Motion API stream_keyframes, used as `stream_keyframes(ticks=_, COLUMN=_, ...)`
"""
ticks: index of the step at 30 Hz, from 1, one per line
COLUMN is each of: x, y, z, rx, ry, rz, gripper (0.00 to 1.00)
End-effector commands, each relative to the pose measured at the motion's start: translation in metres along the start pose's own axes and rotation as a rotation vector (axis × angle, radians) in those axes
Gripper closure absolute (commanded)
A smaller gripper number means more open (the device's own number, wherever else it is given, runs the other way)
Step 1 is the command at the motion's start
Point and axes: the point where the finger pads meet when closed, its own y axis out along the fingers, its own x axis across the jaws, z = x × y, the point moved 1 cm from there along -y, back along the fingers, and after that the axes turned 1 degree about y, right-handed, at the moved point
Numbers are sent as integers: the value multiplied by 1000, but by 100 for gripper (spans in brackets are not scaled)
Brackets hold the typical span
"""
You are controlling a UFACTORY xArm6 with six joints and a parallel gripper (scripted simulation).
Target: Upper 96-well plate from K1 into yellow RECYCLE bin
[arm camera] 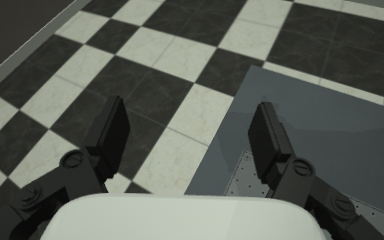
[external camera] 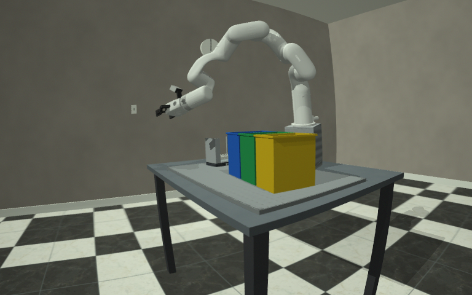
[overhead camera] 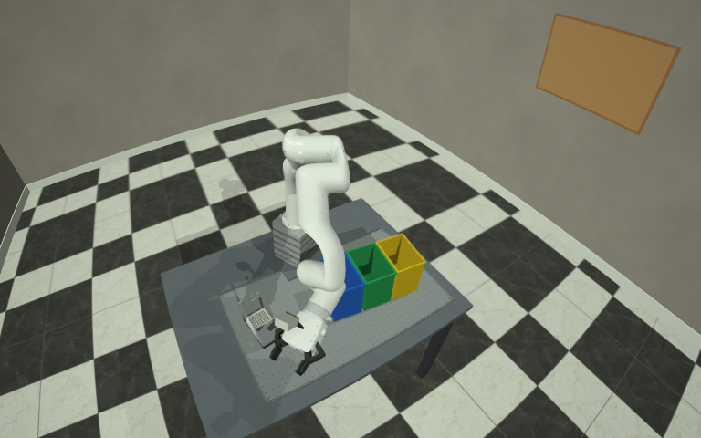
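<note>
The stack rack K1 stands on the grey mat near the table's left front, with a white 96-well plate showing on top; the lower plate is hidden. In the exterior view the rack stands left of the bins. The yellow bin is the right-hand one of three in a row; it also shows nearest the camera in the exterior view. My gripper is open and empty, held high above the table's front edge, right of the rack. The wrist view shows its open fingers over floor and a table corner.
A green bin and a blue bin stand touching beside the yellow one. The arm's ribbed base block stands at the table's back. The bin signs are not visible in any view.
</note>
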Motion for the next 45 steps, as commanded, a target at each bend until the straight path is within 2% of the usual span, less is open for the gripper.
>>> stream_keyframes(ticks=1, x=17, y=1, z=5, rx=-17, ry=-72, rz=-70, gripper=0)
stream_keyframes(ticks=5, x=30, y=1, z=7, rx=-36, ry=-121, rz=-113, gripper=0)
stream_keyframes(ticks=7, x=30, y=1, z=7, rx=-36, ry=-121, rz=-113, gripper=0)
stream_keyframes(ticks=10, x=44, y=1, z=8, rx=-69, ry=-193, rz=-175, gripper=0)
stream_keyframes(ticks=12, x=50, y=0, z=8, rx=-70, ry=-193, rz=-175, gripper=0)
stream_keyframes(ticks=14, x=59, y=0, z=9, rx=-97, ry=-240, rz=-213, gripper=0)
stream_keyframes(ticks=16, x=62, y=-1, z=9, rx=-97, ry=-240, rz=-213, gripper=0)
stream_keyframes(ticks=21, x=83, y=-3, z=10, rx=-159, ry=-332, rz=-283, gripper=0)
stream_keyframes(ticks=24, x=85, y=-4, z=10, rx=-159, ry=-332, rz=-283, gripper=0)
stream_keyframes(ticks=28, x=104, y=-8, z=10, rx=-233, ry=-419, rz=-342, gripper=0)
stream_keyframes(ticks=30, x=107, y=-8, z=10, rx=-233, ry=-419, rz=-342, gripper=0)
stream_keyframes(ticks=38, x=136, y=-17, z=9, rx=-360, ry=-540, rz=-408, gripper=0)
stream_keyframes(ticks=41, x=137, y=-17, z=9, rx=-360, ry=-540, rz=-408, gripper=0)
stream_keyframes(ticks=45, x=155, y=-25, z=7, rx=-454, ry=-614, rz=-435, gripper=0)
